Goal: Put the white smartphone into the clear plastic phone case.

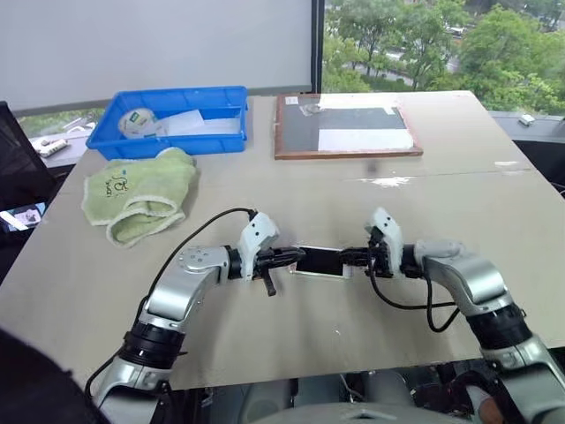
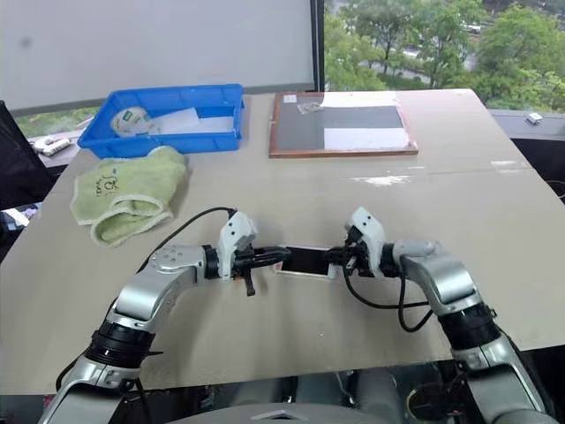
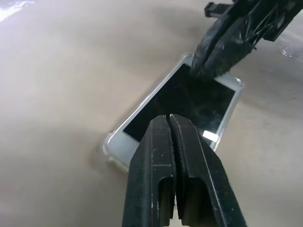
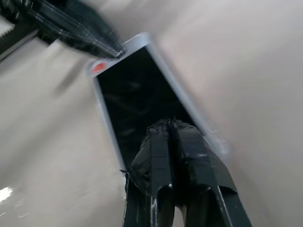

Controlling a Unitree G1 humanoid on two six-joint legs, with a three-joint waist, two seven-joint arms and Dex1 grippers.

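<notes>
The white smartphone (image 1: pixel 320 261) lies flat, screen up, on the table near its front edge, between my two grippers. A thin clear rim, the clear plastic phone case (image 3: pixel 110 147), shows around the phone's edge and corners. My left gripper (image 1: pixel 298 257) is shut, its tip over the phone's left end. My right gripper (image 1: pixel 346 256) is shut too, its tip on the phone's right end. In the left wrist view my own shut fingertips (image 3: pixel 169 120) hover over the screen and the right gripper (image 3: pixel 208 66) touches the far end. Neither gripper holds anything.
A folded green towel (image 1: pixel 141 194) lies at the left. Behind it stands a blue bin (image 1: pixel 177 146) with a tape roll and white sheets. A brown-framed dark board (image 1: pixel 300 132) lies at the back centre. The table's front edge runs just below my arms.
</notes>
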